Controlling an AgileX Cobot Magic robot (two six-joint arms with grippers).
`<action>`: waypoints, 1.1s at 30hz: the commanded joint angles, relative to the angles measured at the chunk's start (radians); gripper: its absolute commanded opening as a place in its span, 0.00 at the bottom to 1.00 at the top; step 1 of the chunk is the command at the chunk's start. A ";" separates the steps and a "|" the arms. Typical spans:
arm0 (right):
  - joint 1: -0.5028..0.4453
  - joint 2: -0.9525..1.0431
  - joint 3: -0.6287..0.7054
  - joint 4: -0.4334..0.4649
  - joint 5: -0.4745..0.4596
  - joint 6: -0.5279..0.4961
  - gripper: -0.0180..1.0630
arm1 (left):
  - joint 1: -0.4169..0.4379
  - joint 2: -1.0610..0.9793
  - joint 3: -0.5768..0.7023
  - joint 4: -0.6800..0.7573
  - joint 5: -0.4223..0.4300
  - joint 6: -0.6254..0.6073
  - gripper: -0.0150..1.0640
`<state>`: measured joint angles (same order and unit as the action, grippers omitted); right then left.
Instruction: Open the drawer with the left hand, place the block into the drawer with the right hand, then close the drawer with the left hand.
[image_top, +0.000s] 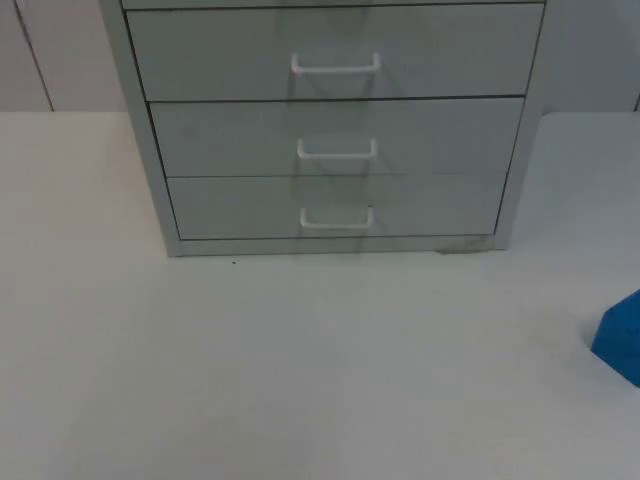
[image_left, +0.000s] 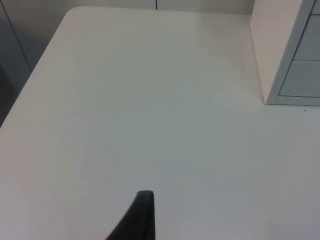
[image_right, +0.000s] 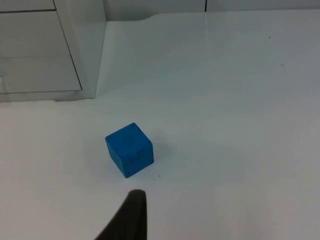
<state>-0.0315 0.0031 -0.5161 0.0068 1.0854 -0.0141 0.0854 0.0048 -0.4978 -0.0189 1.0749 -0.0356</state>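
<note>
A grey cabinet (image_top: 335, 130) stands at the back of the white table, and its three drawers are all shut. Each drawer has a white handle: upper (image_top: 335, 67), middle (image_top: 337, 150), lower (image_top: 336, 219). A blue block (image_top: 622, 340) rests on the table at the right edge, well in front of the cabinet's right corner. My right gripper (image_right: 131, 215) hovers well above and short of the blue block (image_right: 129, 149), apart from it. My left gripper (image_left: 142, 215) hangs over bare table, away from the cabinet's left side (image_left: 277, 50).
The cabinet's right front corner (image_right: 75, 50) stands a little beyond the block. The table's left edge (image_left: 30, 85) and rounded back corner lie past the left gripper. Grey partition panels close off the back.
</note>
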 joint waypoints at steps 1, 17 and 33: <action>-0.004 -0.003 0.001 0.004 -0.009 -0.001 0.99 | -0.005 -0.005 0.004 0.003 -0.002 -0.003 0.99; -0.004 -0.003 0.001 -0.001 -0.009 -0.001 0.99 | -0.005 -0.005 0.004 0.003 -0.002 -0.003 0.99; -0.004 -0.003 0.001 0.000 -0.007 -0.001 0.99 | -0.005 -0.005 0.004 0.003 -0.001 -0.003 0.99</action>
<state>-0.0315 0.0031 -0.5161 0.0068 1.0854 -0.0141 0.0854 0.0048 -0.4978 -0.0189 1.0749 -0.0356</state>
